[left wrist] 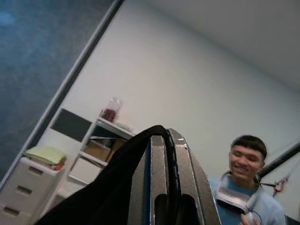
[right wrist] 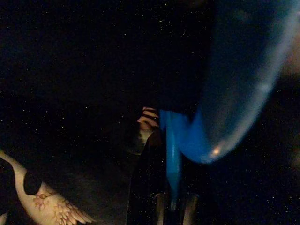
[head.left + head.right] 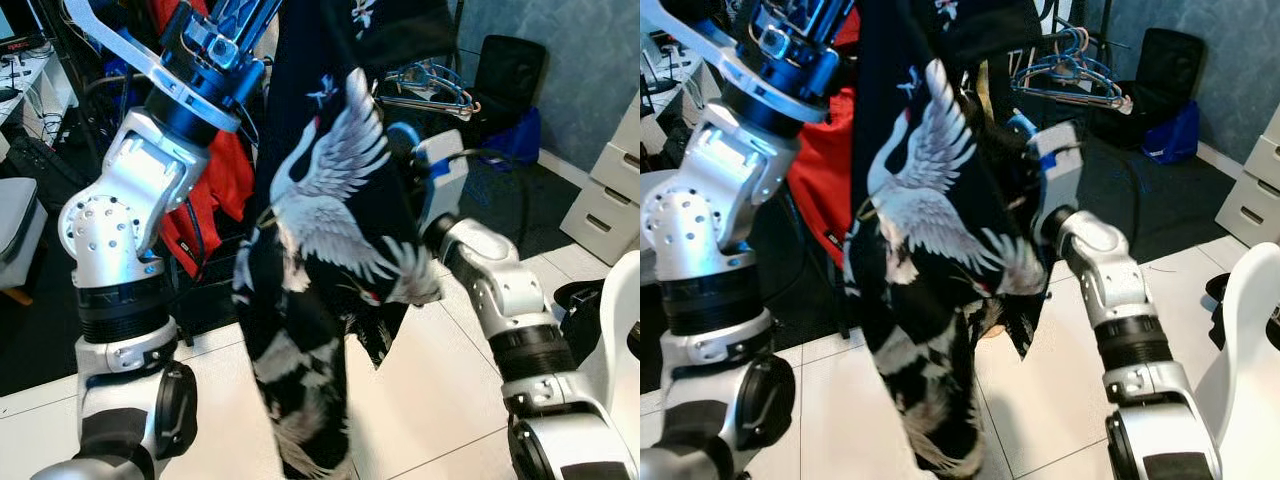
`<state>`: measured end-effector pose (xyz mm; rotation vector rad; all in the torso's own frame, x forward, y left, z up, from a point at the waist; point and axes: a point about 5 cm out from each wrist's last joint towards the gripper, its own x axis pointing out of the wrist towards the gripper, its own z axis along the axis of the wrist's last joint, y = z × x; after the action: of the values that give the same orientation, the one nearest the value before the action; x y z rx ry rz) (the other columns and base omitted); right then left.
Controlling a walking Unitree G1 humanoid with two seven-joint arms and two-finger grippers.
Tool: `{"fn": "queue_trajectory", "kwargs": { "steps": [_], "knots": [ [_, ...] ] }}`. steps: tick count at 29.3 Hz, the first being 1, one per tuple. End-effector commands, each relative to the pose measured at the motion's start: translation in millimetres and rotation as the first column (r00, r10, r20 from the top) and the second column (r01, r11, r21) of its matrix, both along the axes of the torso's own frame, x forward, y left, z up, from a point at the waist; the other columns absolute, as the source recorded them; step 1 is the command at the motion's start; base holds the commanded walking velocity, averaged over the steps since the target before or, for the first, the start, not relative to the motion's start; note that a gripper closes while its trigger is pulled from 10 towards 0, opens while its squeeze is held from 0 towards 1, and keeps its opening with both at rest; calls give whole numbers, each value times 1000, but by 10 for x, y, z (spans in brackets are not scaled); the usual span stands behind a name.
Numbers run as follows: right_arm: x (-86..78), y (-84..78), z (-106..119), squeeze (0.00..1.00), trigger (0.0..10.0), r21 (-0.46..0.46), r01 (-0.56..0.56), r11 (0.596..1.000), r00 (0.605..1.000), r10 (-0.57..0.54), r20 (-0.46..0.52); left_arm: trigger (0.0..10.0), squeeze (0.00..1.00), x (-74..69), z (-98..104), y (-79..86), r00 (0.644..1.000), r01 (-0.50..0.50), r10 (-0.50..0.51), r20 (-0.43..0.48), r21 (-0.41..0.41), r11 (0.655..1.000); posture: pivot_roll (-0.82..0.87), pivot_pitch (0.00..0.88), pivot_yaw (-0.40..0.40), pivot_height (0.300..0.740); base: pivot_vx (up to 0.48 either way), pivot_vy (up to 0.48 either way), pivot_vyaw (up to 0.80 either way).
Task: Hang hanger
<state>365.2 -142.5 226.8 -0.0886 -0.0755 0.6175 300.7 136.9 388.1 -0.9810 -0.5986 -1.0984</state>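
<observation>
A dark shirt (image 3: 320, 220) printed with white cranes hangs in front of me, reaching down towards the tiled floor. My left arm (image 3: 130, 200) is raised high beside it. In the left wrist view my left gripper (image 1: 166, 136) is shut, with black cloth of the shirt draped over and between its fingers. My right arm (image 3: 470, 260) reaches in behind the shirt at chest height. In the dark right wrist view my right gripper (image 2: 172, 206) is shut on a thin bar of a blue hanger (image 2: 172, 154). A blue piece of the hanger (image 3: 405, 135) peeks out by the shirt's edge.
A red garment (image 3: 215, 200) hangs behind the shirt on the left. A bundle of spare hangers (image 3: 430, 85) sits at the back, near a black chair (image 3: 510, 65) and a blue bag (image 3: 520, 135). White drawers (image 3: 615, 190) stand right. A person (image 1: 246, 187) shows in the left wrist view.
</observation>
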Motion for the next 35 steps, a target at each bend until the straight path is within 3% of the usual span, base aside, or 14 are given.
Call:
{"fn": "queue_trajectory", "kwargs": {
  "steps": [1, 4, 5, 7, 8, 11, 13, 14, 15, 17, 26, 28, 31, 35],
  "knots": [
    [-42, 54, 31, 0, 10000, 3, -49, 999, 999, 49, 12, 5451, 0, -2, 37, 75, 999, -34, 34, 10, -17, 999, 19, 8, 51, 740, 0, 0, 0],
    [-63, 53, 30, 0, 10000, 12, -64, 998, 998, 64, 18, 5529, 0, -22, -6, 48, 1000, -28, 28, -3, -29, 999, 18, 9, 52, 740, 0, 0, 0],
    [-49, 46, 40, 0, 10000, 22, -47, 999, 999, 47, 21, 4745, 0, -46, -34, -12, 1000, -22, 22, -5, -31, 999, 18, 9, 52, 740, 0, 0, 0],
    [17, 29, 14, 0, 10000, 41, 21, 999, 1000, -20, -21, 4824, 0, -76, -66, -111, 1000, -11, 11, -8, -36, 999, 16, 8, 54, 740, 0, 0, 0],
    [39, 75, -74, 0, 10000, 35, 39, 999, 996, -35, -88, 4667, 0, -83, -73, -143, 1000, -12, 11, -7, -41, 999, 14, 8, 54, 740, 0, 0, 0],
    [46, 111, -139, 0, 10000, 27, 46, 999, 990, -42, -134, 4667, 0, -86, -75, -157, 1000, -12, 12, -7, -46, 999, 14, 8, 54, 740, 0, 0, 0],
    [42, 213, -430, 0, 10000, -13, 130, 991, 942, -127, -310, 4510, 0, -122, -78, -385, 1000, -13, 13, -6, -47, 999, 19, 10, 54, 740, 0, 0, 0],
    [37, 224, -470, 0, 10000, -26, 143, 989, 934, -143, -328, 4510, 0, -128, -76, -414, 1000, -13, 13, -5, -46, 999, 19, 10, 54, 740, 0, 0, 0],
    [-53, 416, -353, 0, 10000, 141, 30, 989, 943, 19, -332, 4353, 0, -128, -69, -435, 1000, -16, 15, -5, -51, 999, 23, 14, 55, 740, 0, 0, 0],
    [-102, 485, -279, 0, 10000, 167, -38, 985, 946, 89, -312, 4353, 0, -130, -69, -444, 1000, -15, 15, -5, -54, 998, 23, 14, 55, 740, 0, 0, 0],
    [-65, 417, -53, 0, 10000, 74, -78, 994, 984, 89, -155, 4235, 0, -133, -153, -437, 1000, -20, 19, -18, -64, 998, 15, 12, 52, 740, 0, 0, 0],
    [-65, 417, -53, 0, 10000, 74, -78, 994, 984, 89, -155, 4235, 0, -133, -153, -437, 1000, -20, 19, -18, -64, 998, 15, 12, 52, 740, 0, 0, 0],
    [-177, 450, -47, 0, 10000, -15, -148, 989, 976, 144, -164, 4235, 0, -128, -189, -421, 999, -33, 31, -26, -71, 997, 9, 14, 56, 740, 0, 0, 0],
    [-168, 407, -37, 0, 10000, -4, -127, 992, 980, 125, -157, 4314, 0, -135, -192, -426, 1000, -23, 22, -22, -57, 998, 9, 14, 58, 740, 0, 0, 0]
  ]
}}
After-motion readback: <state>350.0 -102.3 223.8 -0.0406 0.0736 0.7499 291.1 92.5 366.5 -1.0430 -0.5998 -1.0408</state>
